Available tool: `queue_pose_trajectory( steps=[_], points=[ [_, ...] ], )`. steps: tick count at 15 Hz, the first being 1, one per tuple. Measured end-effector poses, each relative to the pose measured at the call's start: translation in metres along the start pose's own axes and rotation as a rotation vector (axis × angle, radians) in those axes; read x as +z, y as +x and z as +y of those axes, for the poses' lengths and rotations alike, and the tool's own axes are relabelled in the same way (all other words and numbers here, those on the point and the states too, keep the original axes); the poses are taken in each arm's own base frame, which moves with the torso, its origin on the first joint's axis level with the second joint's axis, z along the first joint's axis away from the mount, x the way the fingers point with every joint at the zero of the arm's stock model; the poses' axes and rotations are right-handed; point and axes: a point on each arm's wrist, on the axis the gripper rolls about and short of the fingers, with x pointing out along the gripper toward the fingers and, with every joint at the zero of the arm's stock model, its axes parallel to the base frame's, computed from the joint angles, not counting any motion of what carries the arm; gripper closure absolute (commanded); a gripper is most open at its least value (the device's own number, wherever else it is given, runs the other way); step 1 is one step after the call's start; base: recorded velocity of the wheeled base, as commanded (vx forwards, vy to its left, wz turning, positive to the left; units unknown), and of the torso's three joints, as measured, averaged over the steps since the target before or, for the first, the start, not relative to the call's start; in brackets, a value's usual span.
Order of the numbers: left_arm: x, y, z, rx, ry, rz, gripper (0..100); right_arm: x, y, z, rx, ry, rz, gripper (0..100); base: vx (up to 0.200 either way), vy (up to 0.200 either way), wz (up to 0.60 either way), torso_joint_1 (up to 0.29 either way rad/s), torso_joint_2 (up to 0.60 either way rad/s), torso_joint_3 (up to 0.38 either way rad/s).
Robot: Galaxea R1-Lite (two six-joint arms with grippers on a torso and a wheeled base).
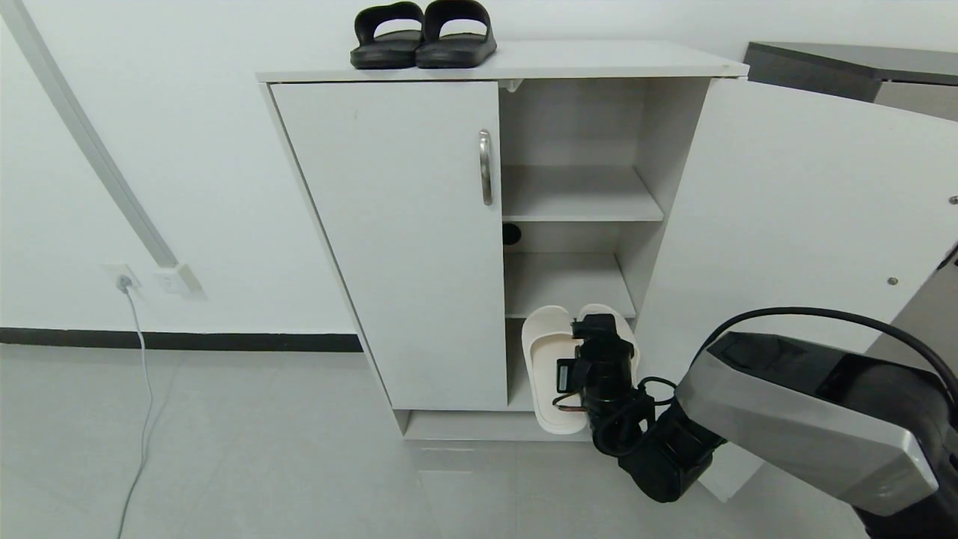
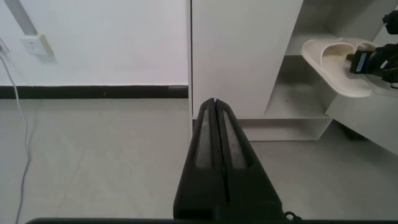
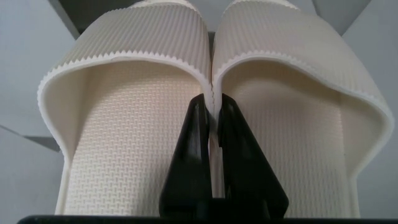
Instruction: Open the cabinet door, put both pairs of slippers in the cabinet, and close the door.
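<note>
White slippers [image 1: 542, 352] not yet inside the cabinet [image 1: 389, 247]
The right gripper [image 3: 213, 102] pinches both by their inner edges at the lowest compartment; released here, they would fall in front of the cabinet. The left gripper [image 2: 215, 106] is closed, empty.

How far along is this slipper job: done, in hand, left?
Done: the cabinet door stands open. In hand: the right gripper is shut on the white slippers, still in front of the bottom compartment. Left: the black slippers sit on the cabinet top, and the door needs closing.
</note>
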Motion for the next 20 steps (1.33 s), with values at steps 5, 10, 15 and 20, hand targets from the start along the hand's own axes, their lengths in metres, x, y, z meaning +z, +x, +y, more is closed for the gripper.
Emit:
queue_pose_trajectory(
  steps=[5,10,15,20],
  points=[
    [0.0,0.0,0.0,0.0,0.0,-0.001,100,-0.002,0.001,-0.001,-0.001,-0.008,0.005,100,0.2,0.0,0.0,0.001,0.0,0.001],
    [0.0,0.0,0.0,0.0,0.0,0.0,100,-0.003,0.002,-0.002,-0.006,-0.008,0.005,100,0.2,0.0,0.0,0.006,0.0,-0.001],
    [0.0,0.0,0.0,0.0,-0.001,0.0,100,-0.007,0.008,-0.006,-0.01,-0.008,0.011,100,0.08,0.0,0.0,0.001,0.0,0.0],
    [0.0,0.0,0.0,0.001,-0.001,-0.001,100,-0.009,0.023,-0.015,-0.001,-0.003,0.021,100,0.0,0.0,0.0,0.0,0.0,0.0]
  ],
)
